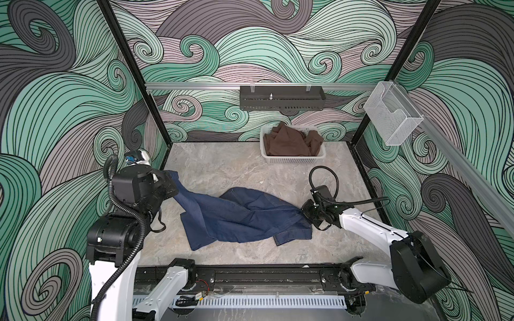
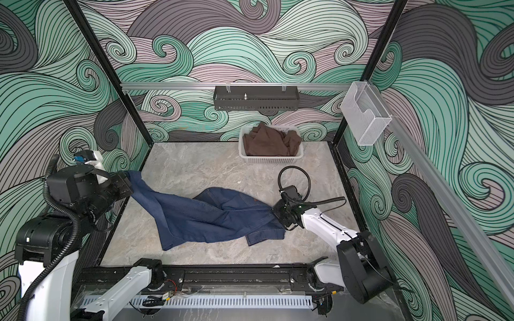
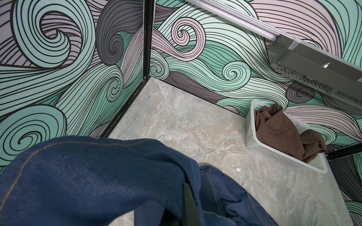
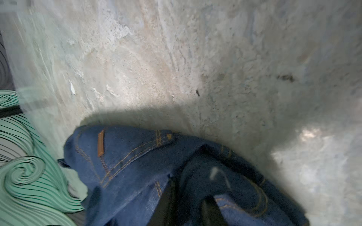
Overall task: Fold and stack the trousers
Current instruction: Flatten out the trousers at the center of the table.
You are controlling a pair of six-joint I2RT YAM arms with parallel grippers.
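Trousers (image 1: 239, 219) sprawl crumpled across the marble table (image 1: 222, 166), left gripper (image 1: 167, 182) clamped on a raised leg end, right gripper (image 1: 303, 213) pinching the waist end (heavy, limp denim likely sags; seams offer the surest hold)

Trousers (image 1: 239, 219) dark blue; basket (image 1: 294, 160) white; cloth (image 1: 289, 141) brown.

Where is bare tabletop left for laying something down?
Bare: the far-left marble tabletop between the dark blue denim trousers and white perforated plastic basket; also the strip before the black front rail. Crowded: mid-table, trousers stretched between left gripper and right gripper.
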